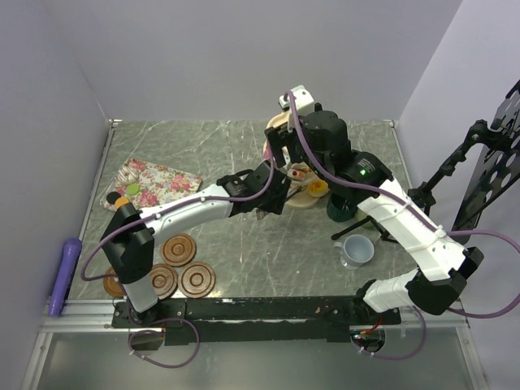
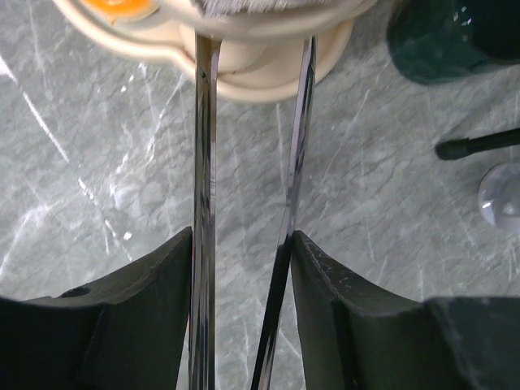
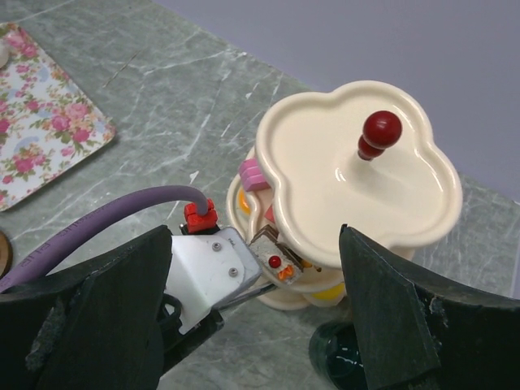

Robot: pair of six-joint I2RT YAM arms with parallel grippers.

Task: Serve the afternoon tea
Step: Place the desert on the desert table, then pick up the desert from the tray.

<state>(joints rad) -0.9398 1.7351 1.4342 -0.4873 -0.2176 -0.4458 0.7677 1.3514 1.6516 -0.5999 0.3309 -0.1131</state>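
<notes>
The left gripper [image 2: 242, 240], clamped on thin metal tongs [image 2: 203, 162], brings a small cake [image 3: 275, 248] to the middle tier of the cream stand [image 3: 309, 138] at the table's far centre, the right gripper [image 3: 253, 236] hovering wide and empty above; next, likely, gently releasing the cake.

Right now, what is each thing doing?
Cake stand, upright, top tier empty, cakes on lower tiers.
Tongs, gripped by left end effector, tips at the stand.
Right end effector, open, above the stand.
Saucers, flat, empty.
Blue-grey mug, upright, empty.
Green mug, upright beside stand.
Tray, flat on table.
</notes>
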